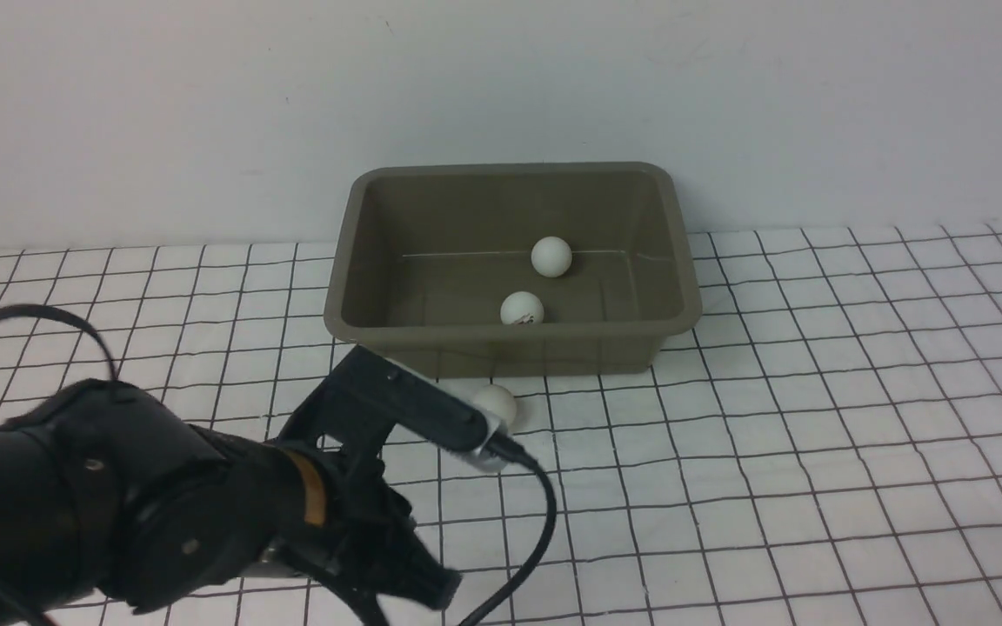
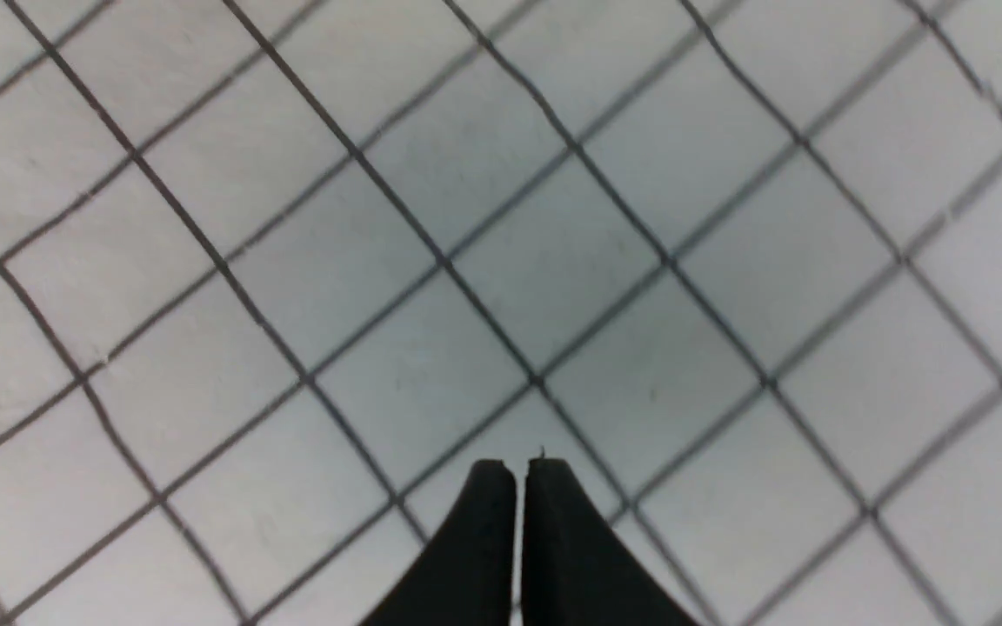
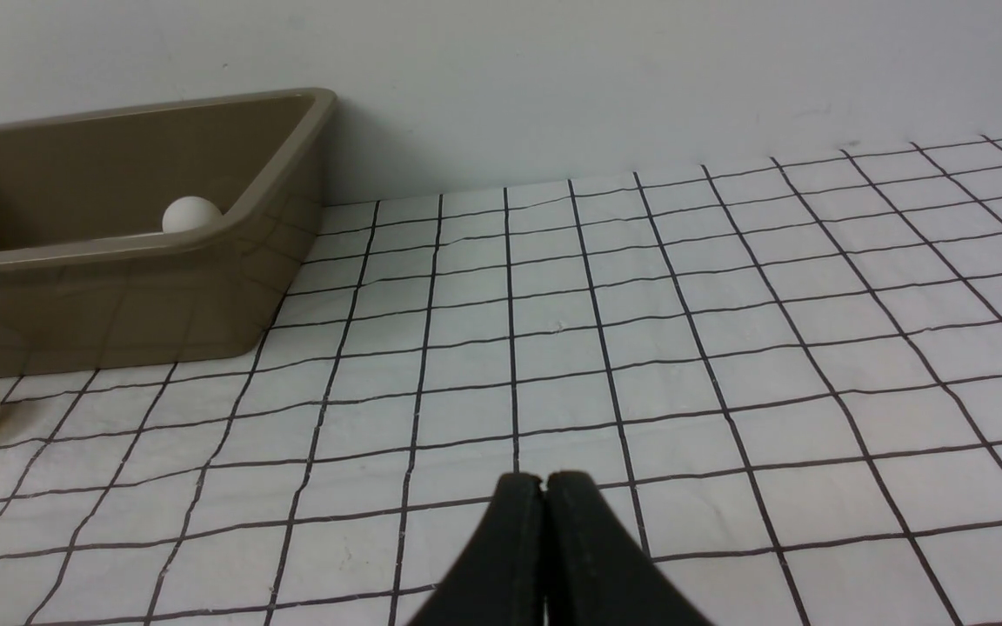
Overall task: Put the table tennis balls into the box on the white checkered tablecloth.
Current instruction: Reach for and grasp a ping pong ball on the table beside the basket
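Balls [image 1: 551, 257] [image 1: 522, 309] [image 1: 495, 406] | white, round, matte | one marked, logo seemingly dark

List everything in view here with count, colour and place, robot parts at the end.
box: one, olive-brown, on the cloth near the wall
balls in box: two, white, one with a printed mark
ball outside: one, white, on the cloth on the robot's side of the box
cloth: one, white with black grid, under box and outside ball
wall: one, pale, behind the box
left gripper: one, black, above the cloth, shut
right gripper: one, black, shut
left arm: one, black with an orange band
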### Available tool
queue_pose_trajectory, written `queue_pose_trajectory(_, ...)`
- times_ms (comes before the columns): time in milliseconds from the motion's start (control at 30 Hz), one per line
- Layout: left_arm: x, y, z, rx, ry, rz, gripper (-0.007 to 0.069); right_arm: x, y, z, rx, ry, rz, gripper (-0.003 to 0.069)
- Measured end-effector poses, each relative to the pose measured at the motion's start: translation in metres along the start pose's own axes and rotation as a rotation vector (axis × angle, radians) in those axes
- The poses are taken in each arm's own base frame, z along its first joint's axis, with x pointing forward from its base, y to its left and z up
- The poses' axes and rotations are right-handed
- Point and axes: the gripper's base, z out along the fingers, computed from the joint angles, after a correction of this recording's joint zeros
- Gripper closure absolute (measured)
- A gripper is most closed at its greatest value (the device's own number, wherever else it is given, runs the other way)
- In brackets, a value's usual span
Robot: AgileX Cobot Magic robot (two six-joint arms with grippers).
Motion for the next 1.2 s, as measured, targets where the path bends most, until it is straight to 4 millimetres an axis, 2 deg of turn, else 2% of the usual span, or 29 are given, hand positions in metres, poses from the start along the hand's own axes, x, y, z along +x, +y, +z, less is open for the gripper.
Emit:
queue_pose_trajectory(33,-0.001,-0.001,0.0,0.003,-0.01,-0.02,0.0629,0.0,0.0,0.0,0.0,0.0,0.0,0.0673)
queue_pose_trajectory(167,-0.016,-0.006,0.024,0.019,-0.124,-0.227,0.0629,0.0,0.0,0.0,0.0,0.0,0.0,0.0673)
queue_pose_trajectory(233,-0.021,-0.006,0.035,0.011,-0.124,-0.266,0.0629,0.0,0.0,0.0,0.0,0.0,0.0,0.0673)
queue_pose_trajectory(367,-0.035,-0.007,0.056,-0.016,-0.12,-0.25,0.0629,0.0,0.0,0.0,0.0,0.0,0.0,0.0673)
queue_pose_trajectory(467,-0.045,-0.008,0.059,-0.027,-0.14,-0.198,0.0622,0.0,0.0,0.0,0.0,0.0,0.0,0.0673)
queue_pose_trajectory(600,-0.053,-0.007,0.057,-0.044,-0.169,-0.112,0.0566,0.0,0.0,0.0,0.0,0.0,0.0,0.0673)
queue_pose_trajectory(700,-0.056,-0.007,0.056,-0.051,-0.184,-0.054,0.0481,0.0,0.0,0.0,0.0,0.0,0.0,0.0673)
queue_pose_trajectory(733,-0.056,-0.007,0.056,-0.054,-0.187,-0.031,0.0421,0.0,0.0,0.0,0.0,0.0,0.0,0.0673)
queue_pose_trajectory(833,-0.055,-0.007,0.059,-0.06,-0.182,0.001,0.0314,0.0,0.0,0.0,0.0,-0.001,0.0,0.0673)
queue_pose_trajectory(967,-0.053,-0.005,0.071,-0.055,-0.164,0.017,0.013,0.0,0.0,0.0,0.0,-0.001,0.0,0.0673)
queue_pose_trajectory(1067,-0.055,-0.002,0.082,-0.061,-0.147,-0.006,0.0064,0.0,0.0,0.0,0.0,-0.001,0.0,0.0673)
queue_pose_trajectory(1200,-0.057,0.0,0.095,-0.068,-0.13,-0.02,0.005,0.0,0.0,0.0,0.0,-0.001,0.0,0.0673)
